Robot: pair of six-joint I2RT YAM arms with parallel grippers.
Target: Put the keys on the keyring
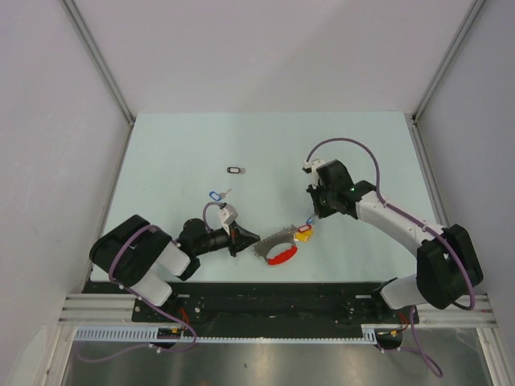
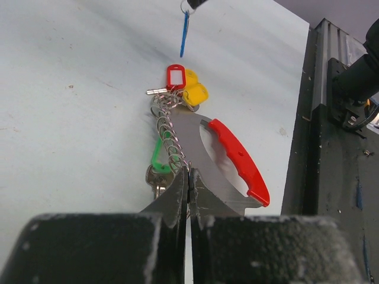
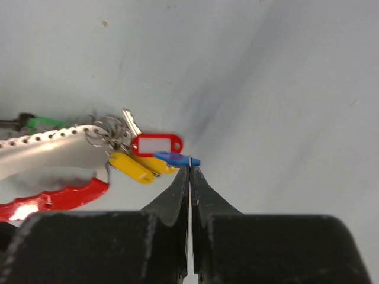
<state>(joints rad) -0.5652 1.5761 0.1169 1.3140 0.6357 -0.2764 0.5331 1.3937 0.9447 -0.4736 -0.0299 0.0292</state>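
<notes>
On the table's near half, between the two arms, lies the keyring.
- It is a flat silver piece with a line of small rings along one edge and a red band curving along the other.
- Tags: a red tag and yellow tags are bunched at the end away from the left arm and rest on the table. A green tag with a silver key sits nearer the left arm.

The left gripper reaches in low from the left.
- Its jaws are clenched on the near tip of the silver piece, right where the line of rings ends.
- No gap shows between the fingers.

The right gripper is over the tagged end, fingers pointing down.
- Its jaws are pinched tight on the thin wire loop of the held blue-tagged key.
- In the left wrist view the blue tag hangs straight down just above the red tag, with a small gap.
- In the right wrist view the blue tag overlaps the yellow tags, so contact cannot be told.

Farther up the table and left of the keyring, a loose blue-tagged key lies near the left arm's wrist. A black-tagged key lies beyond it, well apart from both grippers.
</notes>
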